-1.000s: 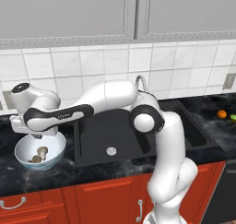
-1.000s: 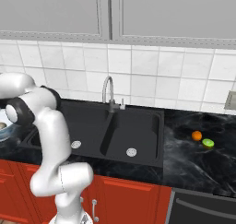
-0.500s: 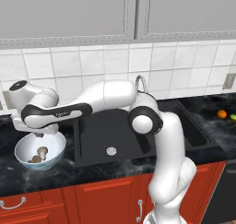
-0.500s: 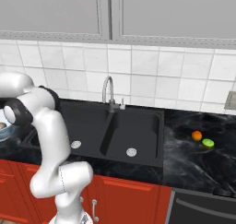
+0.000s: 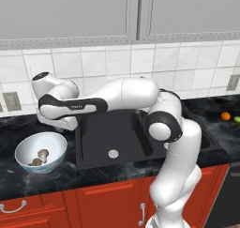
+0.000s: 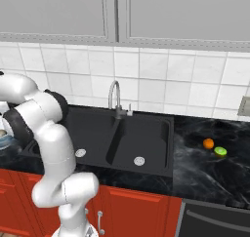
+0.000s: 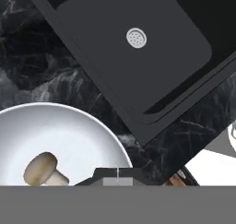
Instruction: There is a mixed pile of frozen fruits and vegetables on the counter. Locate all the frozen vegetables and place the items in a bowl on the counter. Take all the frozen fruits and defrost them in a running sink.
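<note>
The white bowl (image 5: 22, 150) stands on the black counter (image 5: 14, 125) left of the sink (image 5: 117, 134), with two tan frozen vegetables (image 5: 42, 153) lying inside. One of them, a mushroom (image 7: 41, 168), shows in the bowl (image 7: 73, 131) in the hand view. My gripper (image 5: 63, 127) hovers just above the bowl's right rim, shut and holding nothing; its fingertips (image 7: 117, 173) are pressed together. The frozen fruits, an orange ball (image 6: 208, 143) and a lime-green ball (image 6: 220, 151), lie together on the counter (image 6: 205, 170) far right of the sink (image 6: 146, 133).
A curved silver faucet (image 6: 114, 97) rises behind the double sink, whose drains (image 7: 136, 38) are bare. My arm stretches across the left basin. Red cabinets run under the counter and a tiled wall stands behind it.
The hand has drifted right from over the bowl toward the sink's left edge. The jaws stayed shut, and the mushrooms stayed in the bowl.
</note>
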You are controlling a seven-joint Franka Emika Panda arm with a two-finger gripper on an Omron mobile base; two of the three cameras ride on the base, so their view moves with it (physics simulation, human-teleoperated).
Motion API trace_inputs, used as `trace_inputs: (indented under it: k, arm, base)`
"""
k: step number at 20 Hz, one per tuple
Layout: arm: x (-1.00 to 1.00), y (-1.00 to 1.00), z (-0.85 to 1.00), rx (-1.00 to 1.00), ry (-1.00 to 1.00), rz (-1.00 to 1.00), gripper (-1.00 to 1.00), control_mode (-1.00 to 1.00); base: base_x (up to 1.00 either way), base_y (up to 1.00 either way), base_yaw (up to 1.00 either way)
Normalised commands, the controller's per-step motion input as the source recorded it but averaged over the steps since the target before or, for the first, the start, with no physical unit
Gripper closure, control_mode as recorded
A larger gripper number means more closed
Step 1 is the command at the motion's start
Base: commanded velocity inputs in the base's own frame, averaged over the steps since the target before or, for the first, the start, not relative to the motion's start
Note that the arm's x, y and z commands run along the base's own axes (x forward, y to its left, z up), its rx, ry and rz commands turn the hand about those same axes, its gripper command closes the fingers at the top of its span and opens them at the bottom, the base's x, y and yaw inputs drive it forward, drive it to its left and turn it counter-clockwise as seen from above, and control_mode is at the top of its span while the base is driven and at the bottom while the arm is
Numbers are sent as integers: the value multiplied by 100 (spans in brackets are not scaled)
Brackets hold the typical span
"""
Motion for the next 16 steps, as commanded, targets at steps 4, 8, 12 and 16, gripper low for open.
trace_inputs:
  k: [4, 8, 12, 16]
  arm:
    - [-8, -77, -2, 11, 0, -19, -100, -100]
    - [-5, -55, -1, 4, 0, -16, -100, -100]
    - [0, -65, 0, 0, 0, -2, -100, -100]
    - [0, -59, 0, 0, -1, 1, -100, -100]
  base:
    - [0, 0, 0]
    - [0, 0, 0]
    - [0, 0, 0]
    - [0, 0, 0]
